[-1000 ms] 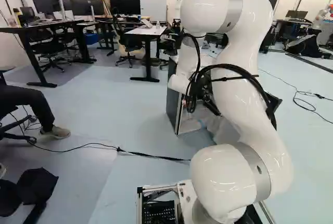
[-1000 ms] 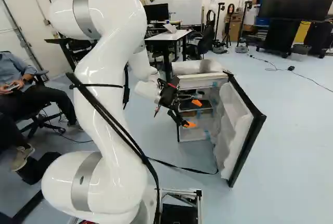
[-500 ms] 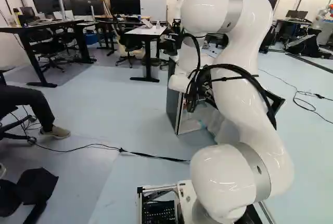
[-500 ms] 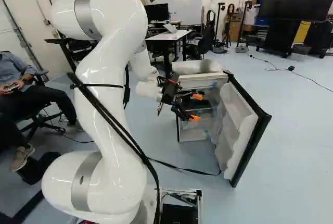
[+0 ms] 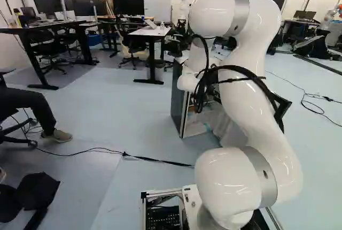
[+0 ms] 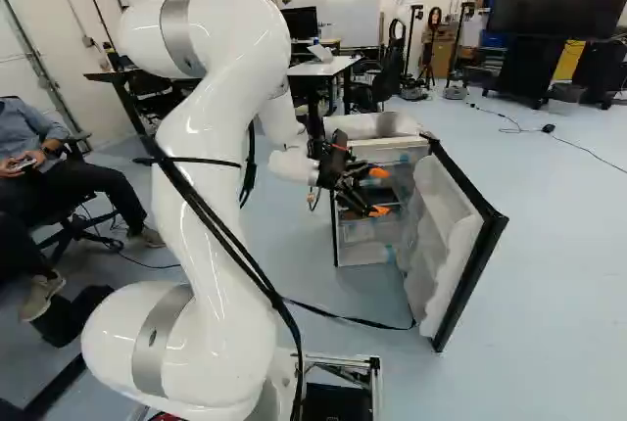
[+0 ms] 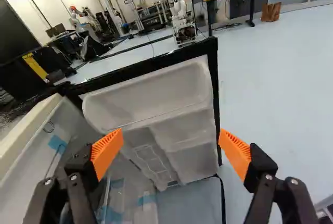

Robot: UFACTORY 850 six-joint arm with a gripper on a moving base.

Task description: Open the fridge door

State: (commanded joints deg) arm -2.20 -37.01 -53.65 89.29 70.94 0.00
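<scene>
Gripper (image 7: 171, 138) stood wide open, empty, by the mouth of the fridge (image 6: 392, 154) — the door (image 6: 453, 245) hung well open at the fridge's right. Swinging sideways too low risked snagging a finger on the door's shelves (image 7: 151, 104), straining its hinge.

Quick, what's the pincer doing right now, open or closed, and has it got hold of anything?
Pincer: open, holding nothing; the fridge door, already swung open, is ahead of it.
</scene>
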